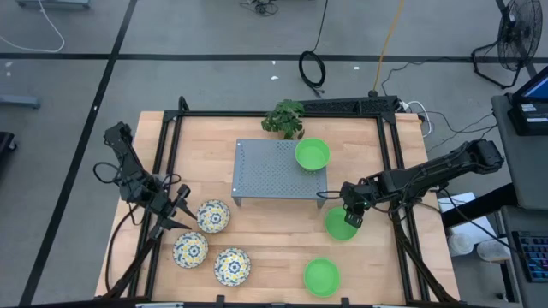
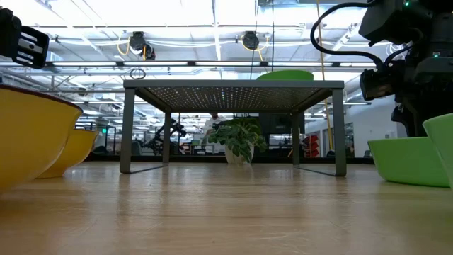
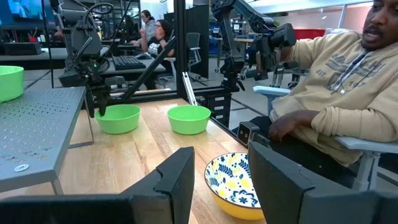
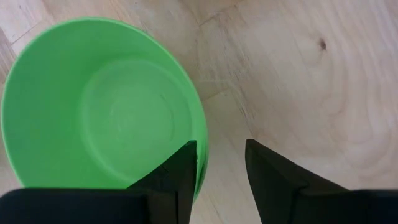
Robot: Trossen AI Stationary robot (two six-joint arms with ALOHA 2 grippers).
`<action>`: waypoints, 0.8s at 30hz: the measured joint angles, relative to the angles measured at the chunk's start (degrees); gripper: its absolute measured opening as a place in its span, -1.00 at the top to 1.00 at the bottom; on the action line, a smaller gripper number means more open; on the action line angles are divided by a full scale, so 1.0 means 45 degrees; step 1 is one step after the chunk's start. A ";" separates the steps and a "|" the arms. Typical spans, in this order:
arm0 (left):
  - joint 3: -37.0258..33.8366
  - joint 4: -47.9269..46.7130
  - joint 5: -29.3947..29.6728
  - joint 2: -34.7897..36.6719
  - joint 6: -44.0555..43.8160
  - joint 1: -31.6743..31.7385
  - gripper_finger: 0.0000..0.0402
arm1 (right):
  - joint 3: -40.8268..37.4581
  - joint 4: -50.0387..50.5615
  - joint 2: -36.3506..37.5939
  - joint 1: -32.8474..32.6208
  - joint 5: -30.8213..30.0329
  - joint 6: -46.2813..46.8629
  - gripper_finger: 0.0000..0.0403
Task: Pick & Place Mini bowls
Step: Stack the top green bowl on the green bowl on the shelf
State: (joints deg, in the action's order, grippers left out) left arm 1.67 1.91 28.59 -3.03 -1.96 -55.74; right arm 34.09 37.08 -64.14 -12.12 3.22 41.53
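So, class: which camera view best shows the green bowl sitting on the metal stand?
The high view: the bowl shows whole on the stand's corner. The low view catches only its rim, the left wrist view only an edge, the right wrist view nothing.

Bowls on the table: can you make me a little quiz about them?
1. How many floral bowls sit near the left end effector?
2. True or false: a green bowl rests on the grey metal shelf.
3. The right end effector is at the rim of: A) a floral bowl, B) a green bowl, C) the potted plant.

Key: 1. Three. 2. True. 3. B.
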 joint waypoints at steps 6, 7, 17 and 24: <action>0.0000 0.0000 0.0003 -0.0001 0.0002 0.0001 0.24 | 0.0000 0.0000 0.0000 0.0000 0.0005 0.0192 0.38; 0.0000 0.0000 0.0003 -0.0003 0.0000 -0.0001 0.24 | 0.0000 0.0000 0.0000 0.0000 0.0005 0.0193 0.38; 0.0000 0.0000 0.0003 0.0001 0.0000 -0.0001 0.24 | 0.0000 -0.0003 0.0000 0.0000 0.0177 0.0197 0.41; 0.0000 0.0000 0.0003 0.0001 0.0000 0.0003 0.24 | 0.0000 -0.0010 0.0000 0.0000 0.0350 0.0181 0.67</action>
State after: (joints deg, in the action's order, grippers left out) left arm 1.67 1.91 28.60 -3.03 -1.96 -55.73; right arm 34.09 37.04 -64.14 -12.12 4.80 42.34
